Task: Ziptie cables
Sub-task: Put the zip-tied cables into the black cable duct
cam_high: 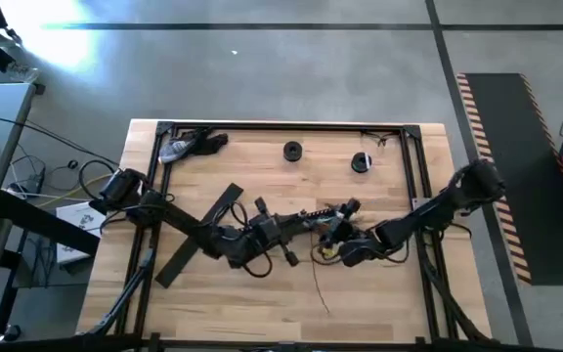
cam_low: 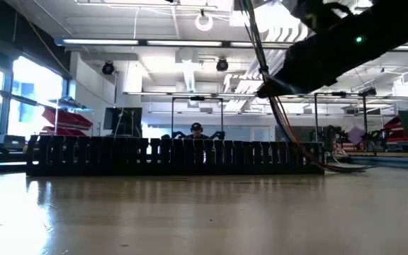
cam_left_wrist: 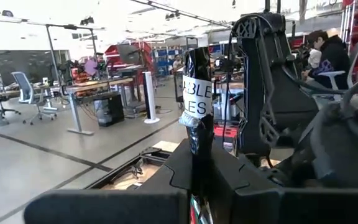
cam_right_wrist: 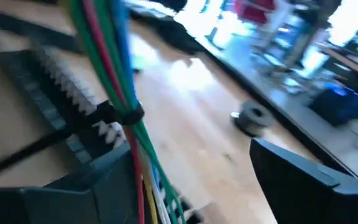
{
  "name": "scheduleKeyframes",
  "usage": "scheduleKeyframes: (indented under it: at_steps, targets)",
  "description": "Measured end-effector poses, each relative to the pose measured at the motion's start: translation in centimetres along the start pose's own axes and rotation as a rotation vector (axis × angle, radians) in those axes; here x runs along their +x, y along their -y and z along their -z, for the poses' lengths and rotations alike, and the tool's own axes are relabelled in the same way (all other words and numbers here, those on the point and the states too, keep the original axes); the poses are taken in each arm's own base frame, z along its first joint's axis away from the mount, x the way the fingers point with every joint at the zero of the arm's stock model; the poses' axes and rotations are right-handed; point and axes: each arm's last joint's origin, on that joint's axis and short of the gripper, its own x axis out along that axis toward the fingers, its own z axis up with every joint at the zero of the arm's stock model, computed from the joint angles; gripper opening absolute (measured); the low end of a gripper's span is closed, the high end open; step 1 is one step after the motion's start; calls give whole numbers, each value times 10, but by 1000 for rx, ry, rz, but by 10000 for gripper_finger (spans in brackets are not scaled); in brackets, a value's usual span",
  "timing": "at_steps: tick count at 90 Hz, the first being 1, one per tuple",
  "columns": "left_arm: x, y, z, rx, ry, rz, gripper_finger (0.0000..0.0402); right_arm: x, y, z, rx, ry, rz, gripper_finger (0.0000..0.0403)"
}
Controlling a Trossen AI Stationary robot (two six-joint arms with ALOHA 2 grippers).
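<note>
Several strands thick at most, so judged the cables [cam_right_wrist: 107,68] light, limp and quick to splay: green, red, blue and white wires, found near the middle of the table [cam_high: 262,303], between the two grippers. Noted a black ziptie [cam_right_wrist: 120,115] looped round them, with a long tail lying out over the toothed black channel [cam_right_wrist: 42,81] just beside. Traced them, in the low view, rising from the tabletop by one end of the channel to the dark arm overhead.

Found the right gripper [cam_right_wrist: 188,155] with fingers spread wide and clamped on nothing. Saw the wires running down close against one finger, not pinched between the pair. Found the left gripper [cam_left_wrist: 199,180] closed, as far as could be told, round a black upright stick [cam_left_wrist: 197,99] bearing a white label, with a glimpse of red and green wire low between the fingers. Could not tell whether the stick belonged to the wires or to something else.

Judged the insulation smooth and apt to slide through hard fingers, and the strands soft enough to kink if squeezed hard. Reckoned the best hold to be on the gathered part right beside the tie, across the whole bundle and not on one strand, with moderate pressure. Expected anything beyond the tie to droop and fan out. Left a small round spool [cam_right_wrist: 252,118] out of account, well apart on the bare wood.
</note>
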Motion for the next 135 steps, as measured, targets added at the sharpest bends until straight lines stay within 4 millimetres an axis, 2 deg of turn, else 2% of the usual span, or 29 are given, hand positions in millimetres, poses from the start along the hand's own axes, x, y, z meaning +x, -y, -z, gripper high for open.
scheduleKeyframes:
  at_steps: [22,40,52,72,94,102,135]
  targets:
    - [-7,5,-1,13,-1,13,6,6,25,1,12,-82,87,227]
    - [-13,8,-2,37,-8,-3,6,-4,57,9,7,-233,138,184]
    - [-13,9,-2,29,-8,-1,6,-12,69,11,-1,-308,117,162]
    - [-23,15,1,52,-27,29,6,-13,66,14,-39,-410,7,131]
    - [-43,20,31,103,-173,13,6,-10,60,23,-73,-483,-34,98]
    - [-48,18,42,134,-216,-43,6,-7,56,28,-95,-501,-28,91]
    - [-53,3,71,204,-353,-142,6,3,43,49,-193,-564,11,87]
